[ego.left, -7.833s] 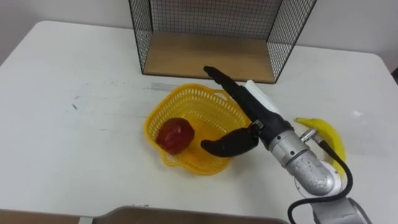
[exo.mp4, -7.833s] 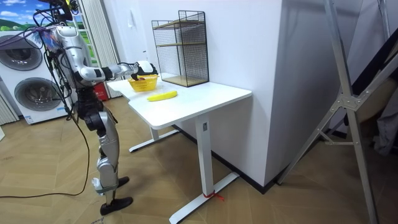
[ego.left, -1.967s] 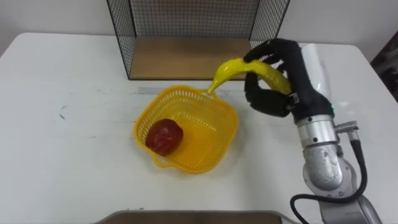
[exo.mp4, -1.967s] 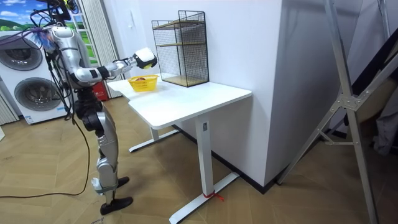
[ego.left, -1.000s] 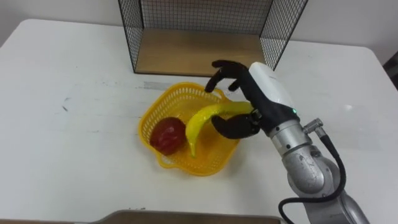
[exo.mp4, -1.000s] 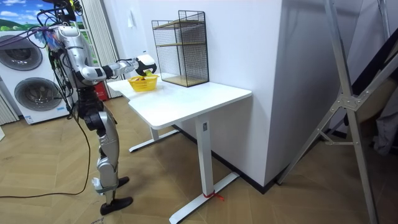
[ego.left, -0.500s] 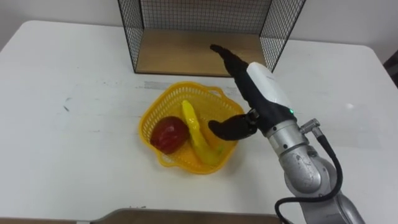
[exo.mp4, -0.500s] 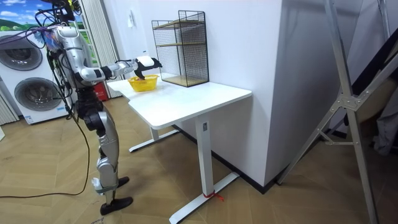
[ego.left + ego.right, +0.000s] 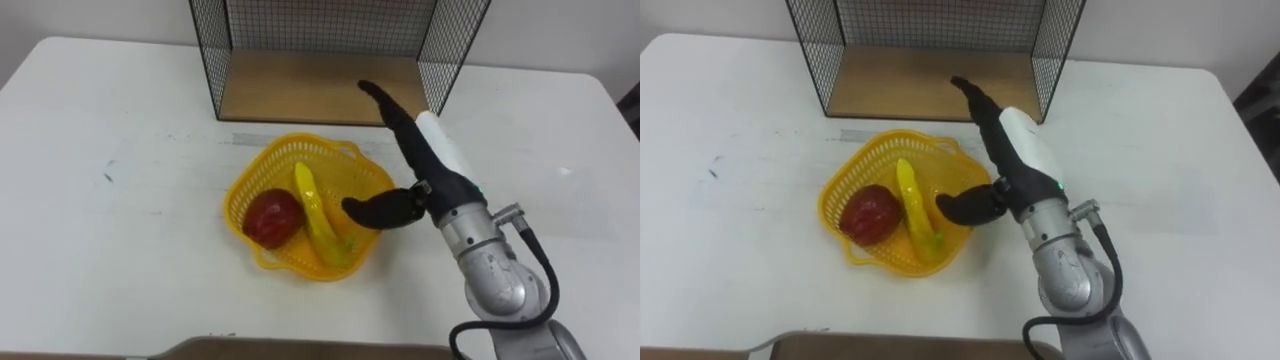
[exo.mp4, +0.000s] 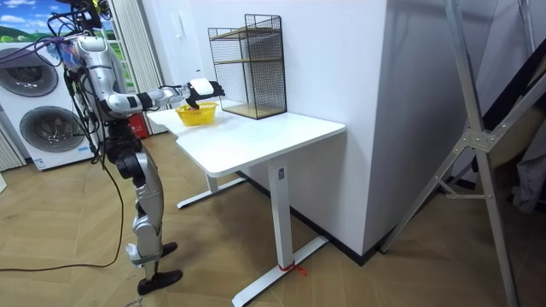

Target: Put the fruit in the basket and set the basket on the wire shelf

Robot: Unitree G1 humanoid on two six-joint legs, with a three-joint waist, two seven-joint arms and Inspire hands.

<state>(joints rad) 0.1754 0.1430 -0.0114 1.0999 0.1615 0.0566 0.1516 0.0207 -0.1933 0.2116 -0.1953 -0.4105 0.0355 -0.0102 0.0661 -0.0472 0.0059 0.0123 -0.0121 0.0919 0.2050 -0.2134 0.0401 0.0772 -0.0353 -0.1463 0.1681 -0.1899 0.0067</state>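
The banana [image 9: 318, 218] lies lengthways in the yellow basket [image 9: 243, 190], one end toward the far rim and the other low against the near wall. A red fruit [image 9: 272, 216] sits touching it on the robot's left. No other fruit lies on the desk [image 9: 120, 250], so the filling half of the task looks finished. What is left is to take hold of the basket and set it on the wire shelf [image 9: 310, 95].

The right hand [image 9: 430, 168] hangs over the basket's right rim. Its fingers are stretched straight toward the shelf, its thumb is spread out sideways above the basket, and it holds nothing. It has no grip on the basket yet.

The basket stands on the desk just in front of the shelf's open front, apart from it by a narrow strip of bare desk. The shelf's wooden bottom board makes a low step above the desk, so the basket likely has to be lifted over that front edge, not slid. The wire side walls close the opening on both sides. The basket looks narrower than the gap between them, with some room to spare, though the hand holding the right rim would pass close to the right wall. In the room view the shelf carries a second level above, which limits how high the basket can be raised on the way in. To either side of the basket the desk lies wide, and its near edge is well apart from the basket.
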